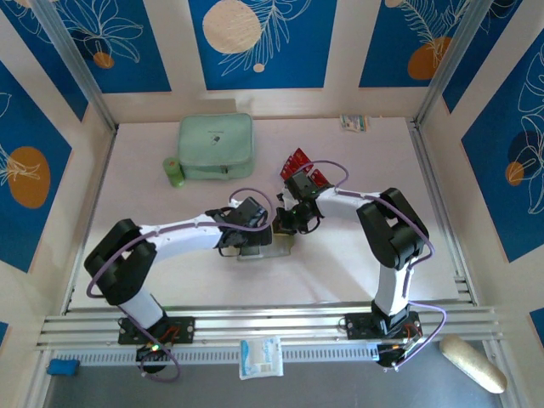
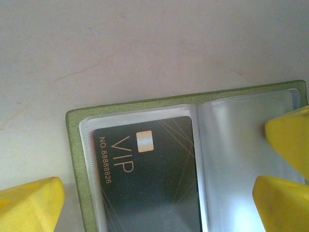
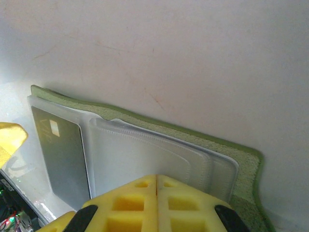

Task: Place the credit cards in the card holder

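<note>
Fuzzy olive card holder point(image 2: 75, 159), 1 glossy black card point(image 2: 154, 179) sleeved; left gripper point(image 2: 154, 205) wide open and empty, right gripper point(image 3: 157, 193) squeezed shut.

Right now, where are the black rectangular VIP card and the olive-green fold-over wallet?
Black rectangular VIP card point(image 2: 149, 179): left wrist view, middle of its face.
Olive-green fold-over wallet point(image 2: 78, 159): left wrist view, its left border.

black card point(image 2: 149, 179) reads VIP, NO 88888826

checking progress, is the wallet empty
No, a black VIP card sits inside a clear sleeve of the open wallet.
</note>
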